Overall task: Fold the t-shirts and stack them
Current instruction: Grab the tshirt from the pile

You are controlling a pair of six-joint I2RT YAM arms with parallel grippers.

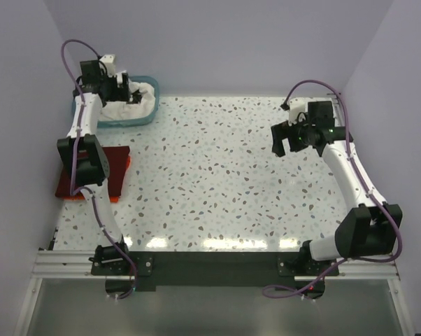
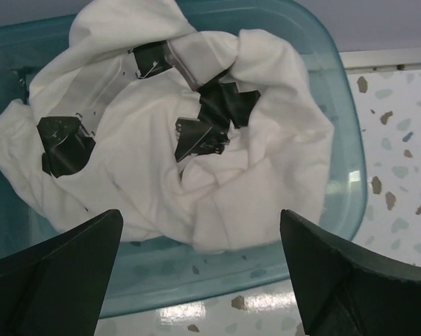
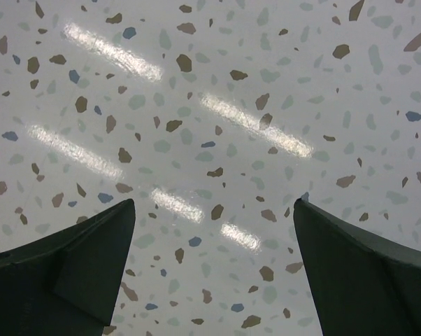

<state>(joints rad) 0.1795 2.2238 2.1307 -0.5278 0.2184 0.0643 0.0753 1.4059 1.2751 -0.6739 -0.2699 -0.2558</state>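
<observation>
Cream-white t-shirt (image 2: 161,161) lies crumpled in the teal tub (image 2: 340,126) directly beneath the left hand (image 2: 200,224), spread and empty, poised for pickup. Right hand (image 3: 214,210), also released, hangs over the tabletop (image 3: 210,84).

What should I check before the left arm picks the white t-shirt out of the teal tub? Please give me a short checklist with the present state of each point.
1. Left gripper open: ok.
2. Left gripper above the white t-shirt in the teal tub: ok.
3. Shirt free to lift: cannot tell; it is crumpled, and the black patches on it are of unclear kind.
4. Right gripper open and empty above the speckled table: ok.
5. Left arm's elbow clear of the folded dark red t-shirt: cannot tell; in the top view it hangs over the shirt.
</observation>
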